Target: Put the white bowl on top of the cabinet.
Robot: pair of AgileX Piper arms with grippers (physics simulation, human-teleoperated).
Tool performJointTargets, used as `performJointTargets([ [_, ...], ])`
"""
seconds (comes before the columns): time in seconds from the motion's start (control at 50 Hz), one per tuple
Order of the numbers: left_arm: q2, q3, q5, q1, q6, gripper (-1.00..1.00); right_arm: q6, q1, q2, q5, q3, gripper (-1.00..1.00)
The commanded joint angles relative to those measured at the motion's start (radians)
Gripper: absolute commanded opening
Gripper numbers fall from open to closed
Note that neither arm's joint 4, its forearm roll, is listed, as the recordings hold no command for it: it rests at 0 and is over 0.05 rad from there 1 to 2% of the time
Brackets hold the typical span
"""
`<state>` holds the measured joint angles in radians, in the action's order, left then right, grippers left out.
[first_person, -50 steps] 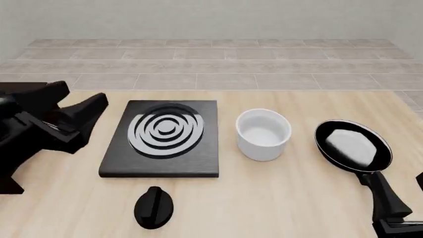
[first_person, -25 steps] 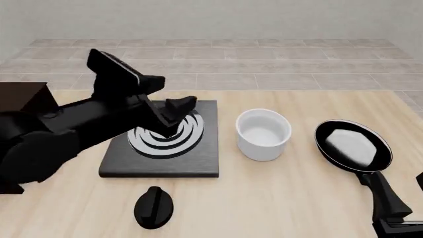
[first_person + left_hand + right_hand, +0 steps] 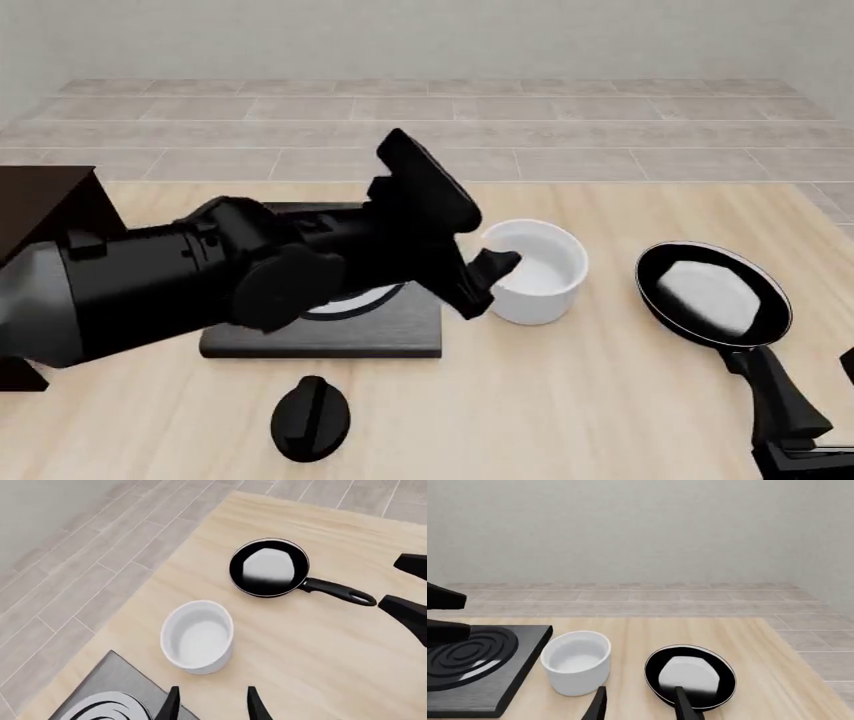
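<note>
Front view: left claw (image 3: 483, 284) high above table, left of white bowl (image 3: 538, 270), fingers apart.

open table between white bowl (image 3: 537, 270) and frying pan (image 3: 711, 294); stove plate (image 3: 327, 330) flanks bowl

— Where does your front camera sit?
— Above the light wooden table (image 3: 574, 400), on the arms' side, facing forward and down toward the tiled floor and pale wall.
— And your left wrist camera?
— High, looking steeply down past its fingers (image 3: 168, 707) at the small glossy white bowl (image 3: 197, 637) and black frying pan (image 3: 269, 568).
— The right wrist one?
— Low and near the tabletop, facing the wall. All three of your views share the bowl, the pan and the flat black stove plate with white rings (image 3: 467, 667).
</note>
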<state>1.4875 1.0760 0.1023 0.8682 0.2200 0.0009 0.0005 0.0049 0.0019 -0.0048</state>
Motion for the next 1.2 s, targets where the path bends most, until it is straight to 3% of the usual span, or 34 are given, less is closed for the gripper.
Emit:
performJointTargets([
  [0.02,0.126,0.101,0.055,0.042,0.067,1.00,0.000,0.000,-0.001,0.001,0.000,1.00],
  [0.04,0.126,0.101,0.055,0.042,0.067,1.00,0.000,0.000,-0.001,0.001,0.000,1.00],
  [0.06,0.153,0.102,0.046,0.043,0.119,1.00,0.001,0.000,0.001,-0.001,0.001,1.00],
  [0.12,0.175,0.088,0.029,0.057,0.174,1.00,0.000,0.000,0.000,0.000,0.000,1.00],
  [0.16,0.196,0.103,0.043,0.073,0.161,1.00,0.000,0.000,-0.002,0.002,-0.001,1.00],
  [0.22,0.223,0.113,0.040,0.086,0.209,1.00,0.000,0.000,0.000,-0.001,0.001,1.00],
  [0.58,0.375,0.293,0.140,0.042,0.280,1.00,0.000,0.000,-0.001,0.003,-0.001,1.00],
  [0.76,0.451,0.300,0.089,-0.029,0.404,1.00,0.000,0.000,-0.001,-0.001,0.001,1.00],
  [1.2,0.531,0.351,0.063,-0.002,0.422,1.00,0.000,0.000,0.002,-0.002,0.000,1.00],
])
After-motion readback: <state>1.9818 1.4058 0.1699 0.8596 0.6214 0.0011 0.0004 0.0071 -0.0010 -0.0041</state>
